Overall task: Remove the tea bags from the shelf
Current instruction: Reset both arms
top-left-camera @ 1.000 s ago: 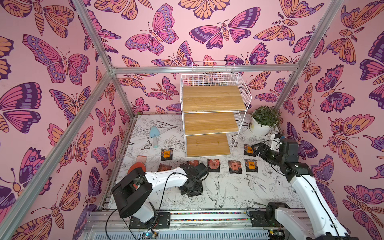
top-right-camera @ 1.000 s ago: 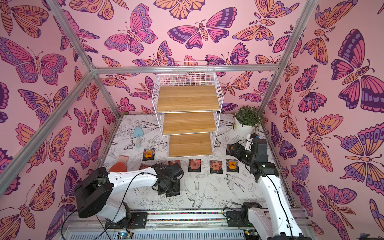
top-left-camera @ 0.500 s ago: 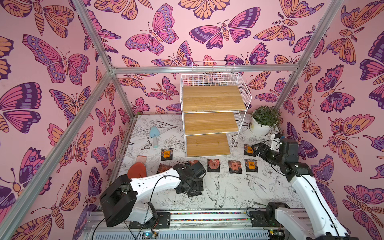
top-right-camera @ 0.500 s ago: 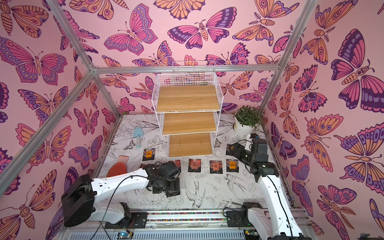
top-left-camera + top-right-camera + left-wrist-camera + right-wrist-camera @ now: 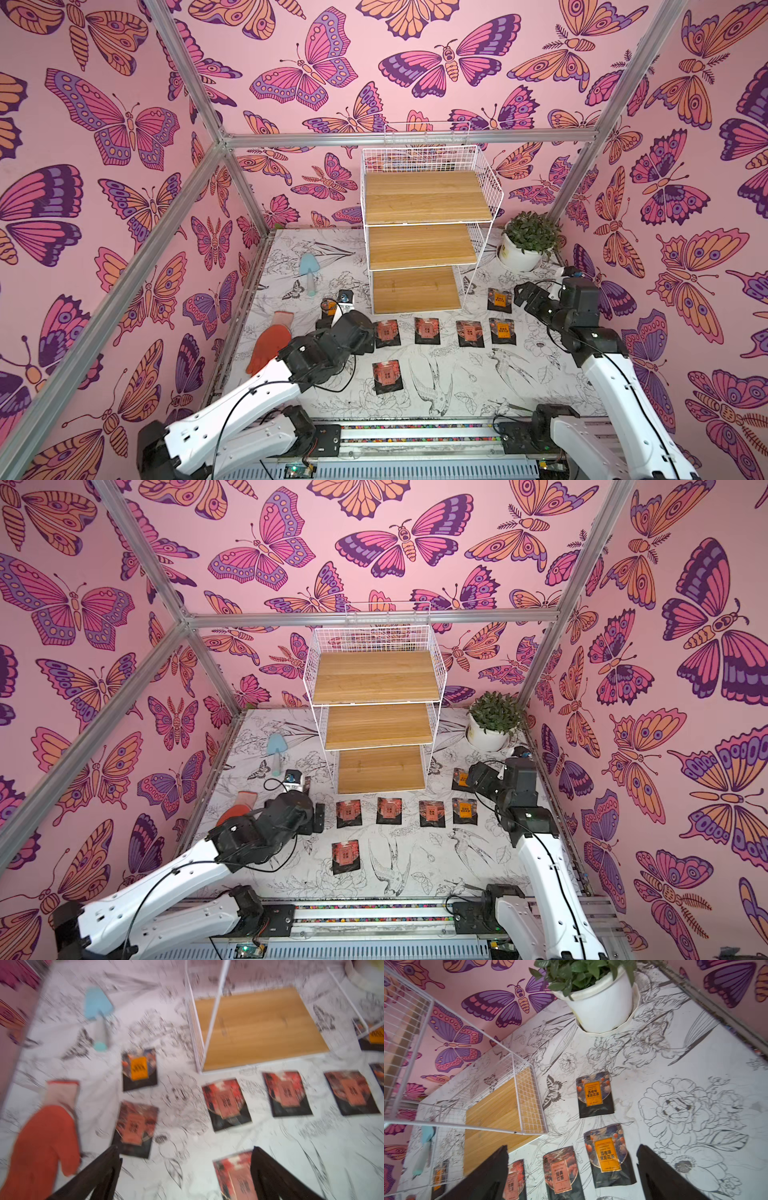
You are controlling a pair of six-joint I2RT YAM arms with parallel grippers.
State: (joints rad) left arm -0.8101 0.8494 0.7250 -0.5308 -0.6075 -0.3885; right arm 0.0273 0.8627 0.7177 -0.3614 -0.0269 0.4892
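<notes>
The shelf (image 5: 424,199) (image 5: 374,679) stands at the back, and all three of its wooden boards are bare. Several tea bags lie flat on the table in front of it, among them a reddish one (image 5: 387,377) (image 5: 234,1176) and an orange one (image 5: 499,300) (image 5: 595,1094). My left gripper (image 5: 360,338) (image 5: 185,1153) hovers open and empty between that reddish bag and another reddish bag (image 5: 135,1128). My right gripper (image 5: 524,293) (image 5: 572,1149) is open and empty above a second orange bag (image 5: 609,1155).
An orange glove (image 5: 272,345) and a blue trowel (image 5: 308,270) lie at the left of the table. A potted plant (image 5: 525,245) stands at the back right beside the shelf. Aluminium posts and pink walls close in the table.
Both grippers opened wider. The left gripper rose and moved forward toward the shelf, uncovering a reddish tea bag on the table where it had been. The right arm barely moved.
</notes>
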